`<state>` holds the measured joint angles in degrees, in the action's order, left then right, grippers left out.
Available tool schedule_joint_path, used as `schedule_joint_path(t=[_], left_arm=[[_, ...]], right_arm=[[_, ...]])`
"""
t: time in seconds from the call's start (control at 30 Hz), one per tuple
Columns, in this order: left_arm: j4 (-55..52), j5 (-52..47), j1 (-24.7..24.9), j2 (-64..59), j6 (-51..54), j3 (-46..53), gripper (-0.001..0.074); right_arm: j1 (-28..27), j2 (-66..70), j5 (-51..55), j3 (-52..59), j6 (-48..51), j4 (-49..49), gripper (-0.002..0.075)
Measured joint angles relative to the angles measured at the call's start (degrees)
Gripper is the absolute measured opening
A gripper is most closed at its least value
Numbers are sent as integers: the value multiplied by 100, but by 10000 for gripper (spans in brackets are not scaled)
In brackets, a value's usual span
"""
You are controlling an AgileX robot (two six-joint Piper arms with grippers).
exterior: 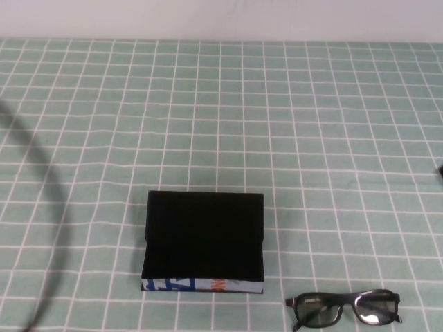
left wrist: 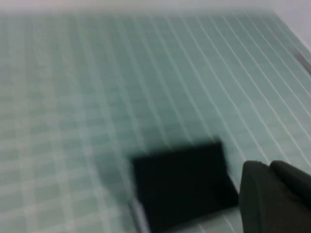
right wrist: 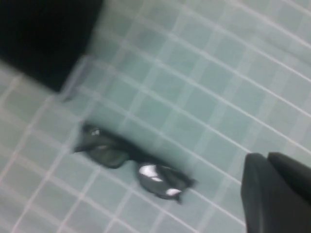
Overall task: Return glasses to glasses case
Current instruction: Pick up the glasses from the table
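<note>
Cable of an arm curves down the far left of the green-checked table [exterior: 332, 124] in the high view, but neither arm itself shows there. Left hand [left wrist: 274, 194] appears only as a dark blurred shape at the edge of the left wrist view, above the table and near the glasses case [exterior: 204, 242]; whether its fingers are apart or together I cannot tell, and nothing seems to be held in it.

Moving right, the glasses case sits a little left of the table's middle, toward the near edge. Its black flap lid stands open at the back of the box, with the white strip printed blue and orange facing the robot. The glasses [exterior: 346, 308] lie on the table to the right of the case and nearer the robot, close to it but not touching, lenses facing the near edge.

Furthest right, the right hand [right wrist: 277, 194] hovers above the table near the glasses, fingers fully closed and holding nothing.

As I judge it, the task has barely begun: the glasses are untouched outside the case, so grasping the glasses and placing them inside both remain
</note>
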<state>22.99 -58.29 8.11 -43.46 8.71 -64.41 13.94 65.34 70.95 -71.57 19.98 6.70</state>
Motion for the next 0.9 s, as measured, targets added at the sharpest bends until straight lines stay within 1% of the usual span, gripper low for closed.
schedule_joint_path(t=[0.13,0.3,0.6,0.77,0.87,0.9], left_arm=[[1154,-787,0,-849,870,0,-6],[1669,-974,0,-1398,1248,0,-6],[1772,-982,0,-1418,1375,4,-6],[1750,-982,0,-1444,1375,4,-6],[1726,-982,0,-1444,1375,4,-6],[1726,-995,0,-1444,1375,4,-6]], right_arm=[[322,0,51,0,631,413,-15],[570,0,65,161,782,500,-15],[1159,0,53,1470,1394,654,-15],[1267,152,20,1710,1501,878,-10],[1267,383,-15,1719,1501,956,42],[1267,472,-30,1719,1501,966,80]])
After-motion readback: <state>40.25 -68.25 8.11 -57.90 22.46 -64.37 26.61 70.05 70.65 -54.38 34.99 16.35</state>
